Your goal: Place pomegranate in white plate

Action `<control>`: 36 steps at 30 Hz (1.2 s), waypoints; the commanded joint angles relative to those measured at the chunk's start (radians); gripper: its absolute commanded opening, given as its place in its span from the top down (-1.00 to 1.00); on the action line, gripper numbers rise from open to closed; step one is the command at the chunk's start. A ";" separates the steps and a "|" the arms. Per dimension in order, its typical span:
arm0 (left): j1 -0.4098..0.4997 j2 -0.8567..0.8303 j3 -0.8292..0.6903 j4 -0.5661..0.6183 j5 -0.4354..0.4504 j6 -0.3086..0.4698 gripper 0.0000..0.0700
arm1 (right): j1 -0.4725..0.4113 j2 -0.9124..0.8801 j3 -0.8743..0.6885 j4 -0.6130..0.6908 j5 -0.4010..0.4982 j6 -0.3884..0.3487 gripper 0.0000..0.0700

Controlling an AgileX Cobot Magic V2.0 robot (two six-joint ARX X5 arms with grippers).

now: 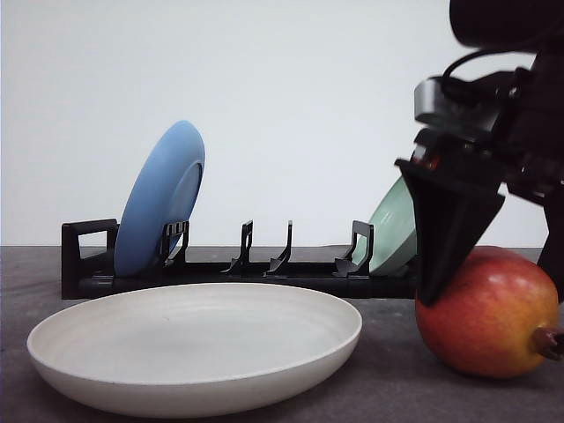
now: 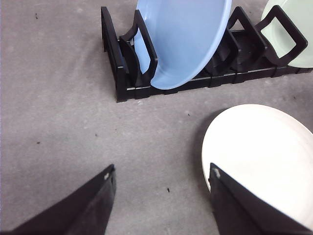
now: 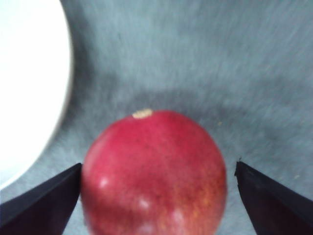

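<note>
While straddling pomegranate (image 3: 154, 176) near desk's (image 2: 58, 122) right edge: right claw (image 3: 156, 196) wide, not yet closed. Grasp step in hand. Next: close, lift, carry leftward to white plate (image 1: 194, 344). Left claw (image 2: 161, 205) wide, empty.

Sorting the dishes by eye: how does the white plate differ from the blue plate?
The white plate lies flat on the grey table, while the blue plate stands on edge in the black rack. The white plate is cream and matte, the blue plate pale blue. The white plate sits free, the blue plate is held between rack posts. Both are round and hold nothing.
</note>
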 commanded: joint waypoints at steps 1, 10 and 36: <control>0.001 0.005 0.010 0.011 -0.001 0.011 -0.01 | 0.007 0.020 0.006 -0.001 0.002 0.005 -0.77; 0.001 0.005 0.010 0.011 -0.001 0.011 -0.01 | 0.007 0.027 0.008 -0.006 -0.015 0.003 -0.40; 0.001 0.005 0.010 0.012 -0.001 0.011 -0.01 | 0.226 0.387 0.499 -0.179 -0.074 -0.204 -0.40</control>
